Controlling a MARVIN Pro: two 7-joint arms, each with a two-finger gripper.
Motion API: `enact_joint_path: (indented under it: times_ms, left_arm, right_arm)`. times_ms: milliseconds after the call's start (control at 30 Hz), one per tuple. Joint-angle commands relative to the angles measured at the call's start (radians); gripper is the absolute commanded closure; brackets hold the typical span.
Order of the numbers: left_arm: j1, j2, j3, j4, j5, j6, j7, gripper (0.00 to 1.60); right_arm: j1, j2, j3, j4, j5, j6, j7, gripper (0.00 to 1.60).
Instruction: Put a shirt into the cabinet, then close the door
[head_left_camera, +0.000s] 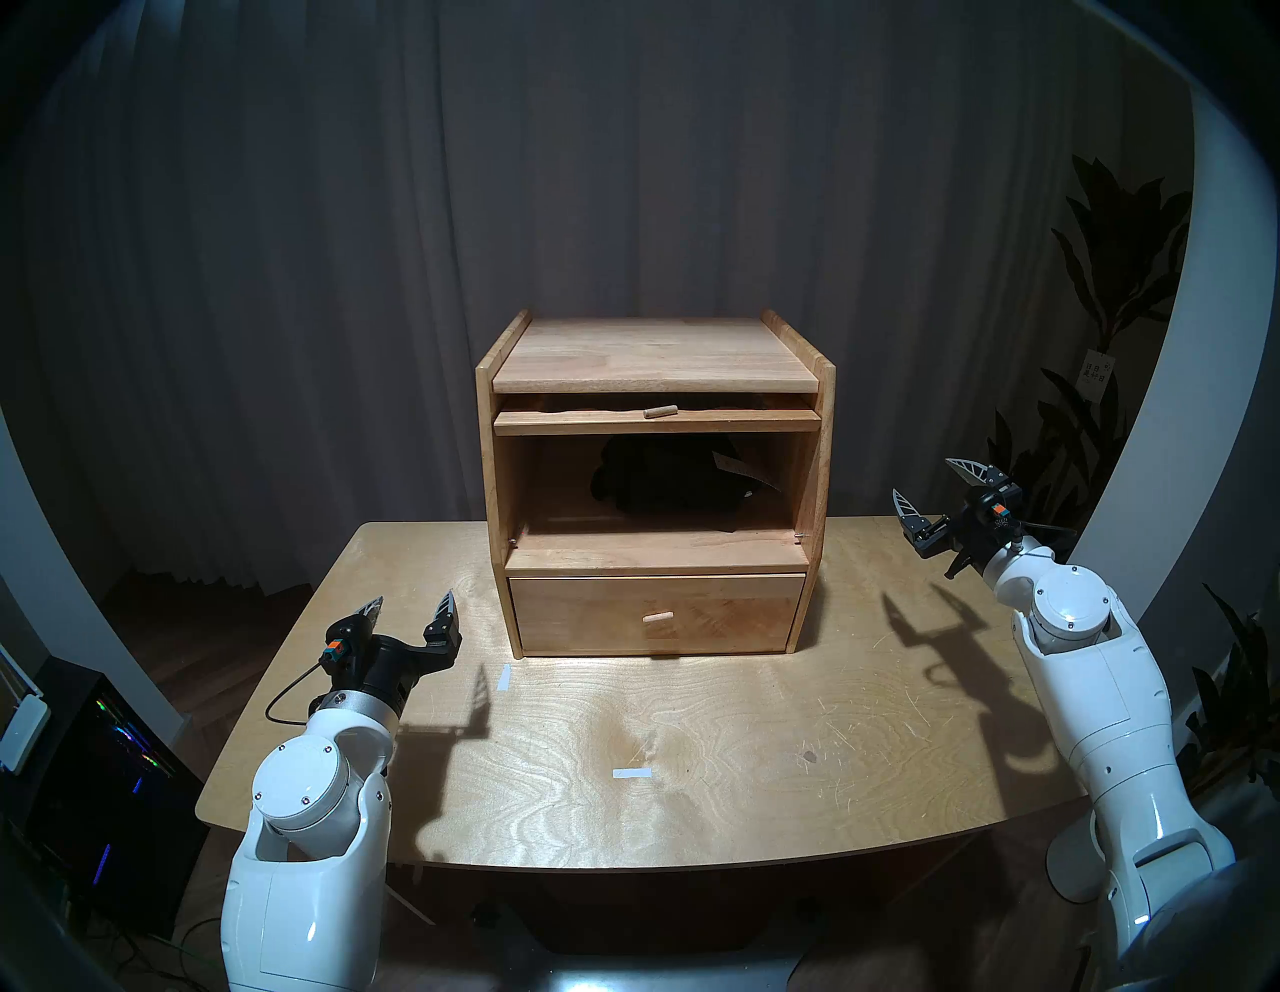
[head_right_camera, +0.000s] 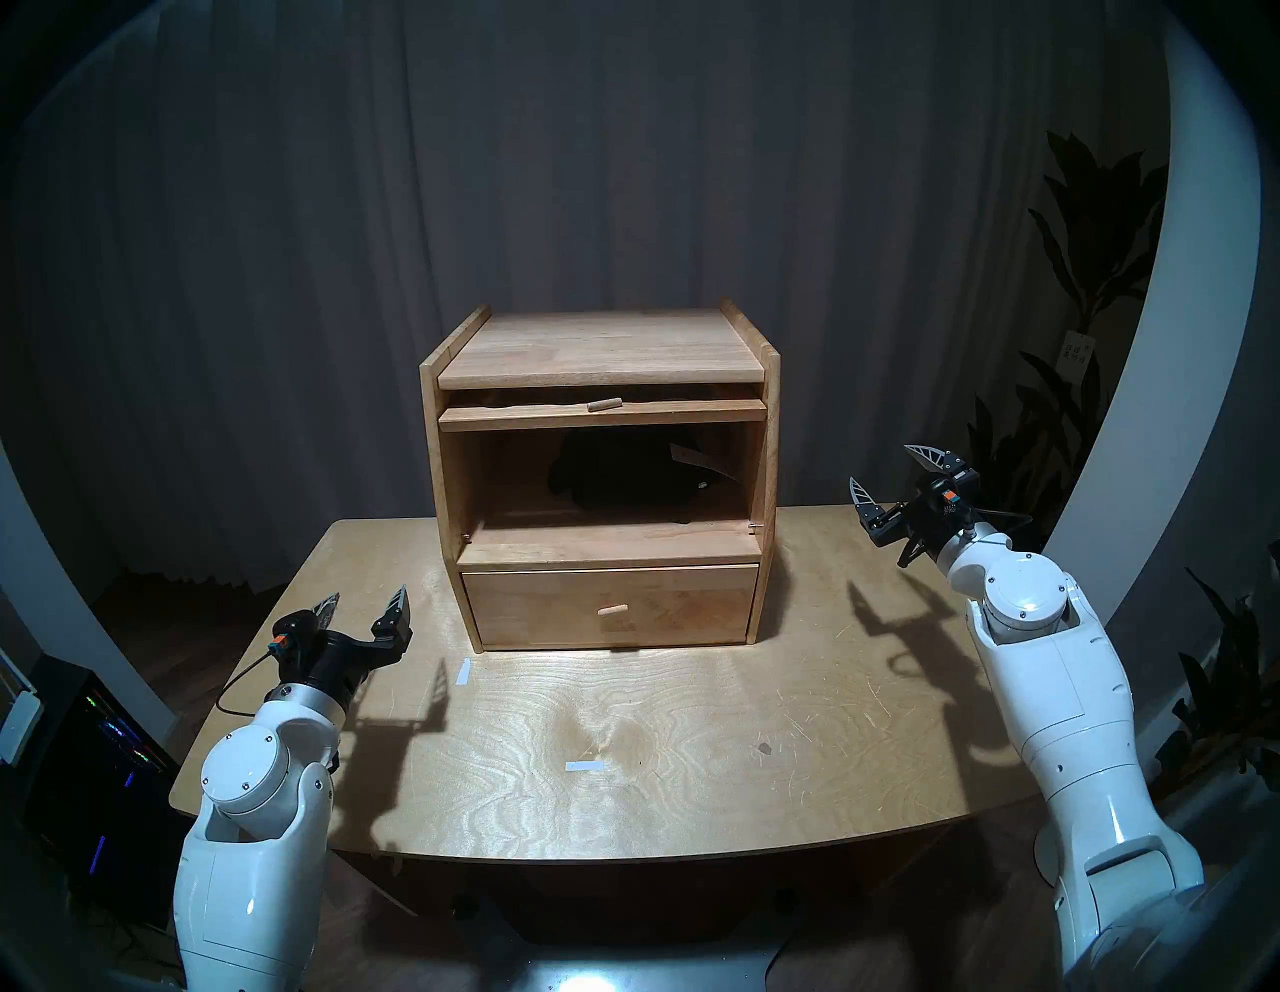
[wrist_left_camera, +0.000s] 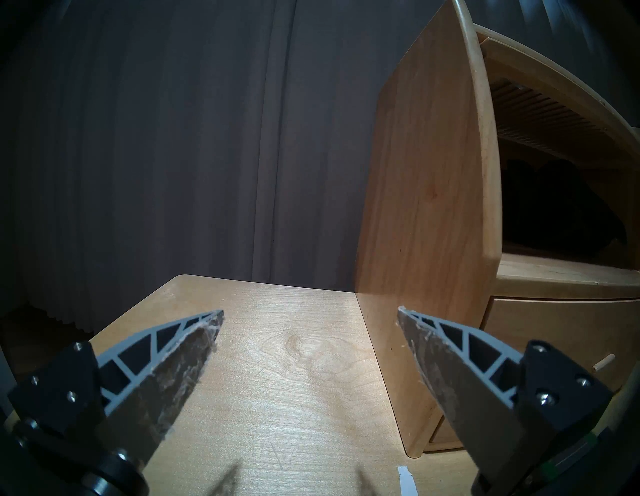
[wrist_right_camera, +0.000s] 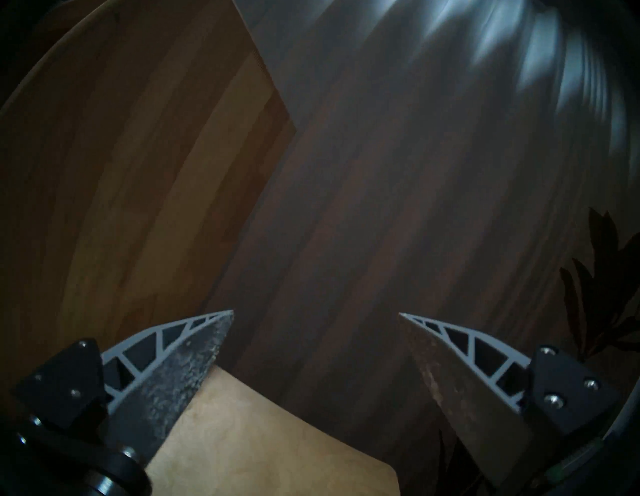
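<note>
grey ribbed fingers of the right gripper (head_left_camera: 935, 492) spread wide and empty, level, out past the right side of the cabinet (head_left_camera: 654, 360) and above the counter (head_left_camera: 692, 748) edge. left gripper (head_left_camera: 415, 609) likewise spread, holding nothing, low over the counter just beside the cabinet's left wall.

black shirt (head_left_camera: 675, 481) already bundled inside the large compartment, white tag toward its right, well back from the front lip. first step judged done; closing now in hand.

door (head_left_camera: 658, 419) up and slid in flat under the top board, only its front edge and peg knob (head_left_camera: 659, 411) showing. next move likely calls for a pinch on that small knob, a pull outward, then a swing down over the opening.

drawer (head_left_camera: 654, 613) below shut, own peg knob centred; easy to mistake for the door's. two white tape strips (head_left_camera: 632, 773) on the counter, a potted plant (head_left_camera: 1115, 291) near the right arm, grey curtain (head_left_camera: 623, 173) behind. nothing between either gripper and the knob.
</note>
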Motion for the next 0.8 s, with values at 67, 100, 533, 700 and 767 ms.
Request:
enact_joint_path:
  times_ms: [67,100,533,700,767]
  left_arm:
    - [-0.001,-0.002,-0.001,-0.029,-0.002,-0.004,0.0,0.0]
    - [-0.001,-0.001,-0.001,-0.028,-0.002,-0.004,0.0,0.0]
    - [0.051,0.038,-0.026,-0.087,0.026,-0.136,-0.052,0.0]
    - [0.067,0.047,-0.044,-0.155,-0.034,-0.201,-0.129,0.0]
    - [0.07,0.049,-0.046,-0.183,-0.067,-0.216,-0.167,0.0]
  right_arm:
    - [-0.034,0.014,0.054,-0.066,0.039,0.036,0.009,0.0]
    - [-0.038,0.014,0.054,-0.073,0.034,0.027,0.006,0.0]
    - [-0.045,0.019,0.046,-0.082,0.002,0.018,0.0,0.0]
    - [-0.044,0.018,0.046,-0.08,-0.002,0.02,0.0,0.0]
    - [-0.043,0.017,0.046,-0.079,-0.005,0.02,0.0,0.0]
